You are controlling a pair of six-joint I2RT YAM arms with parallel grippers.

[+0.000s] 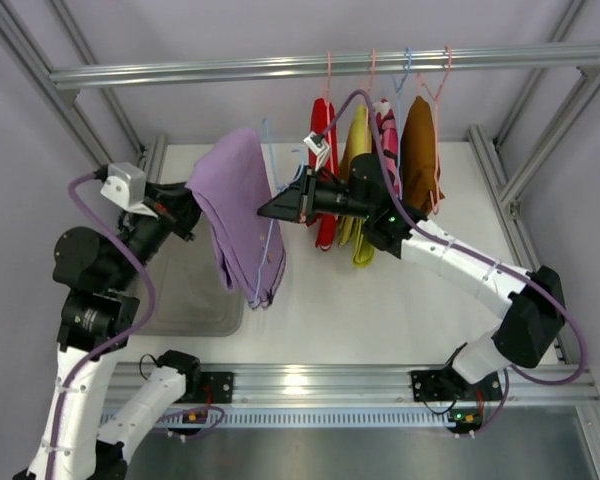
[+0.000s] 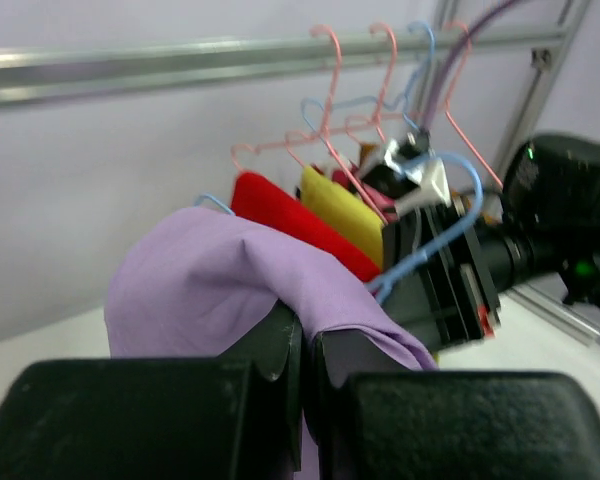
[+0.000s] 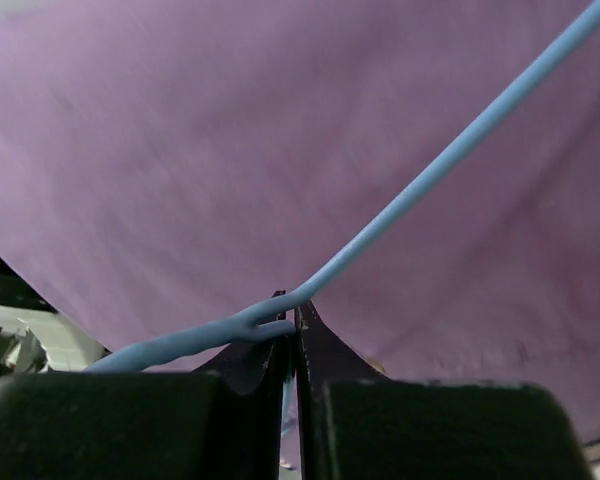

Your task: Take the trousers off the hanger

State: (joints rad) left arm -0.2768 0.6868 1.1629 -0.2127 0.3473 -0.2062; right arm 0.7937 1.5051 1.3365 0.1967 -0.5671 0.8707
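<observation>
The lilac trousers [image 1: 242, 210] hang over a blue wire hanger [image 1: 273, 215] held in the air below the left part of the rail. My left gripper [image 1: 192, 215] is shut on the lilac cloth [image 2: 220, 290] at its left side. My right gripper [image 1: 265, 210] is shut on the blue hanger [image 3: 420, 190] at its neck, with the lilac cloth [image 3: 230, 150] filling the view behind. Red trousers [image 1: 325, 170] and yellow-green trousers [image 1: 357, 180] hang from pink hangers on the rail [image 1: 310, 65]; they also show in the left wrist view, red [image 2: 280, 215] and yellow-green [image 2: 345, 210].
A pink garment [image 1: 389, 140] and a brown garment [image 1: 419, 150] hang further right on the rail. A grey tray [image 1: 190, 290] lies on the table at the left, below the lilac trousers. Aluminium frame posts [image 1: 520, 160] stand at the sides.
</observation>
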